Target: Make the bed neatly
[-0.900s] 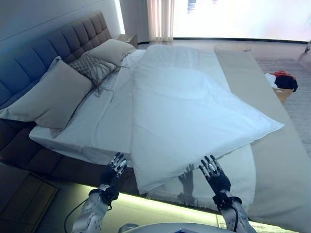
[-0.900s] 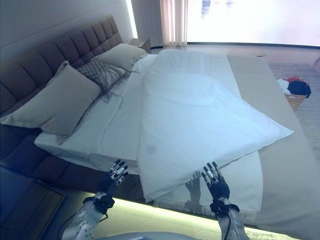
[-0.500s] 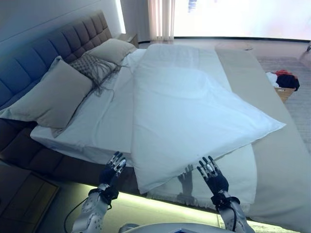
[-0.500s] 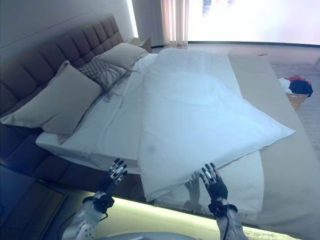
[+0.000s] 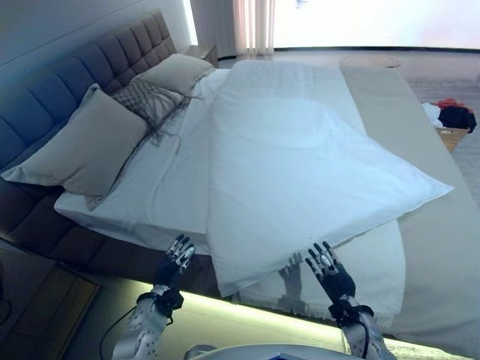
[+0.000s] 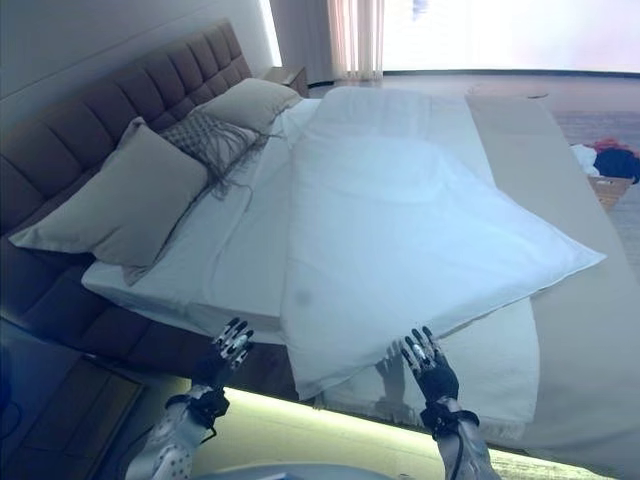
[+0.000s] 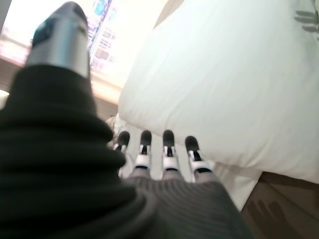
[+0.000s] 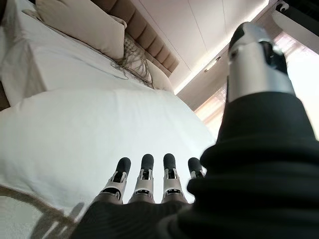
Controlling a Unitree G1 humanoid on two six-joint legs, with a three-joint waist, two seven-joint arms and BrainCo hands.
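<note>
Bedroom scene, with bright light pouring in from the window wall at the far end and a padded headboard running along the left side. On the bed a white duvet is lying crooked: it's sitting diagonally across the mattress, one corner poking out toward the right over the beige cover, and the near corner is drooping over the edge closest to the robot. Big grey pillow is leaning against the headboard, with a patterned cushion and another pillow further up. There's also a basket of clothes sitting on the floor off to the right.

Left hand is hovering low at the bed's near edge, just beside the duvet's hanging corner, fingers spread straight and holding nothing. Right hand is doing the same on the other side of that corner, fingers straight and apart, empty too. Neither looks to be touching the fabric yet.

My guess is it's lining up to grab the near edge and square the duvet. Where this could go sideways: with the duvet already skewed, pulling harder on one side than the other would probably twist it even more. A shallow pinch on that soft corner could also slip, and dragging too far toward the robot might slide the whole thing off the edge.
</note>
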